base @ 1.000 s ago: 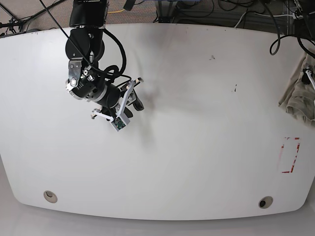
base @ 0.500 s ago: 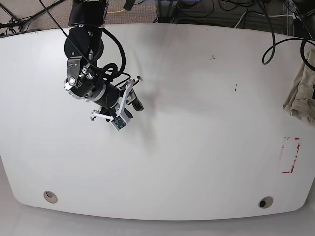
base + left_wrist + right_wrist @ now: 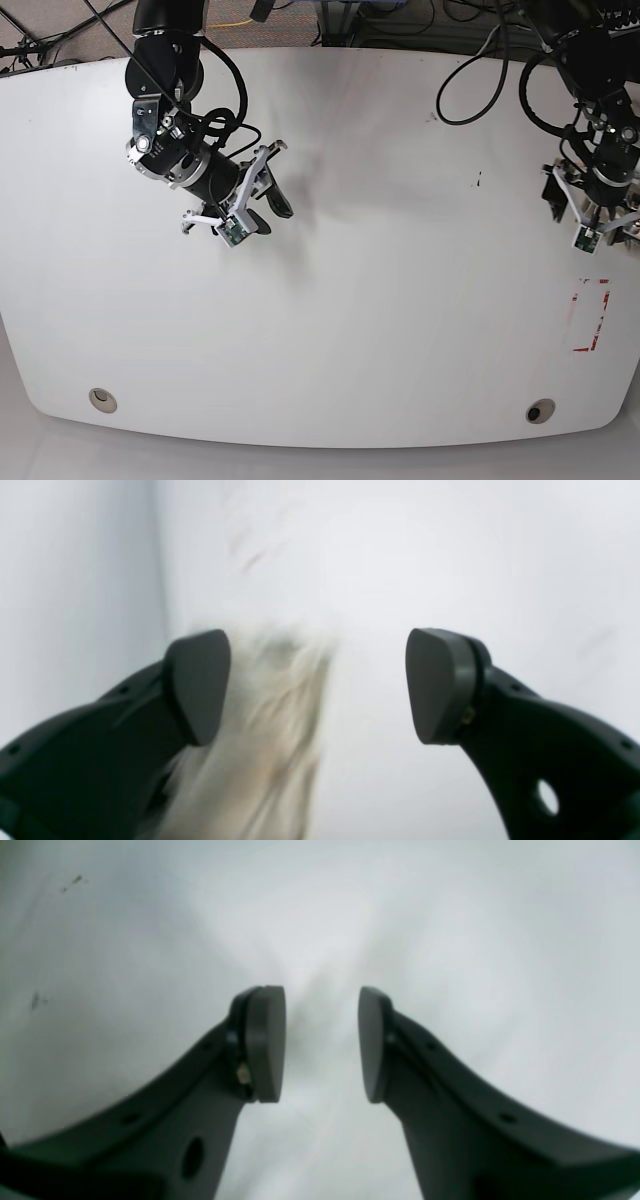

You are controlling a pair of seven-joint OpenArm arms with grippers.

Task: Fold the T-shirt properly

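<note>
I am holding my left gripper [image 3: 320, 685] spread wide, gripping nothing; the T-shirt [image 3: 260, 740], blurred, seems to hang beside its left pad. Right gripper [image 3: 322, 1042] half-parted, empty. Centre cloth before clamping.

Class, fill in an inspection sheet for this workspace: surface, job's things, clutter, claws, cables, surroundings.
Surface: white table, with a few dark specks, a red rectangle mark near one end, and round ports along the near edge.
Job's things: T-shirt, blurred beige cloth seen in the left wrist view and, partly hidden, at the right edge of the base view.
Clutter: nothing seen.
Claws: left claw open wide, cloth beside one finger, not pinched; right claw open, empty, over bare table.
Cables: black cables loop over the far edge to the arms.
Surroundings: floor and more wiring behind the table.
</note>
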